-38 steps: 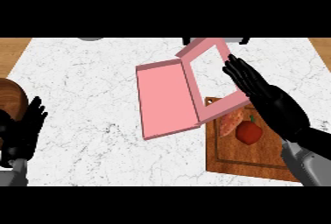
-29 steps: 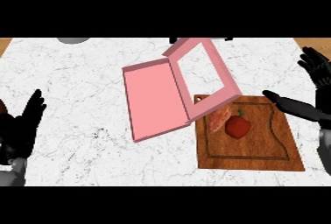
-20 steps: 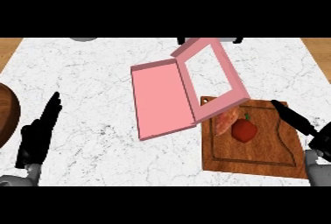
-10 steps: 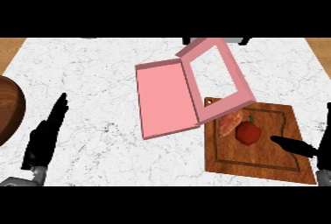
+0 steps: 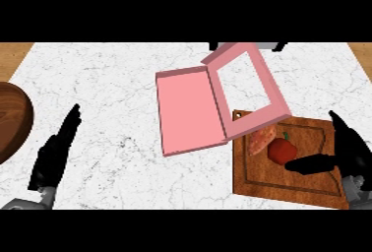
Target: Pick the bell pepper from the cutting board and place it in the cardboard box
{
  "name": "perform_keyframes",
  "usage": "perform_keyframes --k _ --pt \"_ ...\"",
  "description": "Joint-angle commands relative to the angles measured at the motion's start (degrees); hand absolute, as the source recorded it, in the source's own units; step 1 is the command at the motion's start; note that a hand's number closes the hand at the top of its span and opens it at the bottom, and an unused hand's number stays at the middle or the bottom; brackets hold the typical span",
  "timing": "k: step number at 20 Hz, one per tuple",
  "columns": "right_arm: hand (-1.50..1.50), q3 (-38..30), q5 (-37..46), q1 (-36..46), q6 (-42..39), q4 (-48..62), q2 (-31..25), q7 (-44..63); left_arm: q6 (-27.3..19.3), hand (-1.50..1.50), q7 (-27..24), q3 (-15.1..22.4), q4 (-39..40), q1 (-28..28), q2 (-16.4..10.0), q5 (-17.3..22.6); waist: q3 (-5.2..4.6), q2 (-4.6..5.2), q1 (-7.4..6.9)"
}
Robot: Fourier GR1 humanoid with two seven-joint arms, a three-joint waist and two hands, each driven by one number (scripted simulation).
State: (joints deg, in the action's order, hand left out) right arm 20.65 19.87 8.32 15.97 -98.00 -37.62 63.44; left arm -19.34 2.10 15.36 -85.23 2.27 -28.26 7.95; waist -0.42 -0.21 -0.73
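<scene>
We find the right hand [image 5: 349,147] open, thumb at the bell pepper's [image 5: 281,149] 5 o'clock; left hand [image 5: 54,153] open.

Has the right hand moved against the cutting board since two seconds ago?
Yes. The right hand went from above the far edge of the cutting board to its right side, thumb near the bell pepper.

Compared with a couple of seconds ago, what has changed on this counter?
The right hand drew back from above the open pink cardboard box and came down at the wooden cutting board's right side, thumb now beside the red bell pepper. The left hand turned edge-on. Pepper, box and board stayed put; nothing is held.
</scene>
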Motion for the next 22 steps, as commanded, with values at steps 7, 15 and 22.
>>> perform_keyframes --k 7,15,22 --pt "-1.5 1.9 5.0 8.4 -7.8 -0.1 6.9 21.7 -0.2 0.0 -0.6 0.2 -1.6 -2.6 1.1 -1.6 0.27 0.05 -0.01" --pt "-1.5 1.0 7.6 6.3 -9.6 2.5 10.6 21.7 2.4 0.0 0.9 -3.5 -0.6 -0.6 -0.7 0.1 0.32 0.15 0.64" --pt "-1.5 0.9 12.5 3.4 -10.7 0.1 14.7 21.8 -0.8 0.0 1.3 -0.7 -2.8 -2.8 3.5 -3.4 0.34 -0.01 0.9"
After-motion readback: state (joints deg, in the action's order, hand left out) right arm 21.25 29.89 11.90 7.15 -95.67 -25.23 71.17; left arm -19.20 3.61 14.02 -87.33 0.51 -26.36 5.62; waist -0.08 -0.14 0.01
